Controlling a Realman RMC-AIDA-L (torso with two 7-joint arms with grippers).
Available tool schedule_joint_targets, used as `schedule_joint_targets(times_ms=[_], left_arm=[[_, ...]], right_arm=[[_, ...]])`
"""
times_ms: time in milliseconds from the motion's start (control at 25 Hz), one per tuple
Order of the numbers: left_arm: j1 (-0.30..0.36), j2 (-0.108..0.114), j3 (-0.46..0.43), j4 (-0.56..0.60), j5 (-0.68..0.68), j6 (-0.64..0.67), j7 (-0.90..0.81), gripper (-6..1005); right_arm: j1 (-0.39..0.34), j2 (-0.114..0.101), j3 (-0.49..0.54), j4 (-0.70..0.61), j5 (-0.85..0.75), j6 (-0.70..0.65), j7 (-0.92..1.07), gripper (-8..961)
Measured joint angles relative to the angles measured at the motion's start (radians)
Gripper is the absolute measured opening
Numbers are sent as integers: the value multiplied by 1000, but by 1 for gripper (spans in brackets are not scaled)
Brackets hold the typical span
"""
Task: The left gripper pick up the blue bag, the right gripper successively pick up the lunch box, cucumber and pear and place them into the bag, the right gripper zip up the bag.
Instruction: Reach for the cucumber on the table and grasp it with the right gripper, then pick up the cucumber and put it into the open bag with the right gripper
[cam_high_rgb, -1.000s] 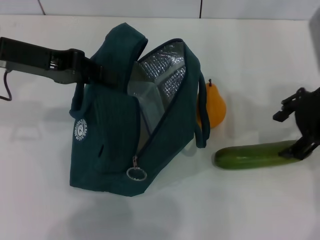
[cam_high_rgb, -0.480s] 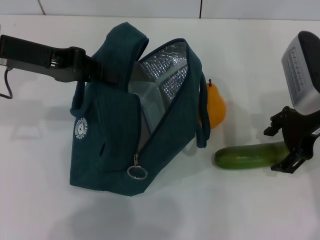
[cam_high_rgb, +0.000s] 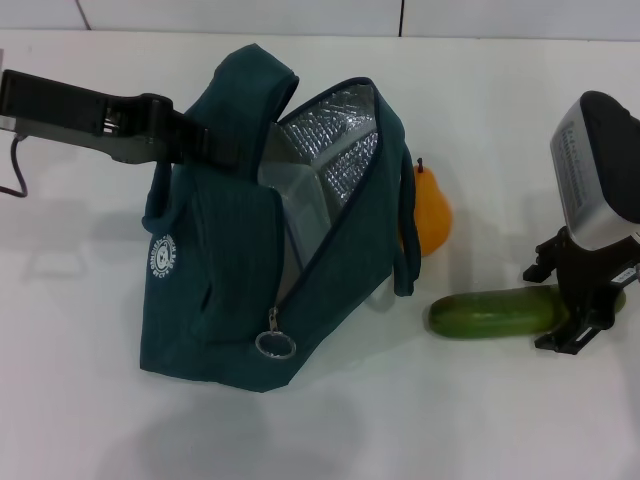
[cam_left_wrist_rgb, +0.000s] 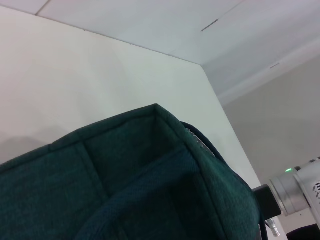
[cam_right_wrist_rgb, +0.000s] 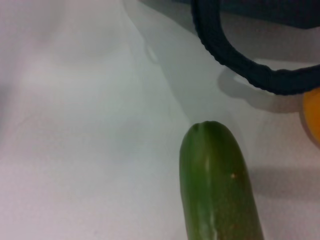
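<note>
White counter (cam_high_rgb: 100, 400) carries everything. Left hand (cam_high_rgb: 215, 148) is clenched on the bag (cam_high_rgb: 230, 300) at its upper edge, keeping the mouth gaping so the silver lining shows, with the lunch box (cam_high_rgb: 300, 195) inside. Pear (cam_high_rgb: 428, 212) stands just behind the bag's loose handle. Cucumber (cam_high_rgb: 495, 312) lies flat near it, and the right hand (cam_high_rgb: 580, 305) straddles its far end, fingers spread, not yet clamped

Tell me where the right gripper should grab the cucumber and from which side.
Grip the cucumber across its narrow width near the end farthest from the blue bag, coming from above. It lies flat on the table, and the right gripper is already at that end.
</note>
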Motion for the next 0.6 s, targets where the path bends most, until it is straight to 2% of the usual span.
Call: schedule_joint_targets(times_ms=[80,440,600], left_arm=[[0,0,0,0,0,0,1,40],[4,-2,0,-1,0,1,3,40],[5,-1,0,-1,1,1,3,40]], right_arm=[[-2,1,-6,0,-1,5,0,838],[-7,1,-16,-7,10,-18,0,689],[-17,-3,11,-45,33,-67,0,618]])
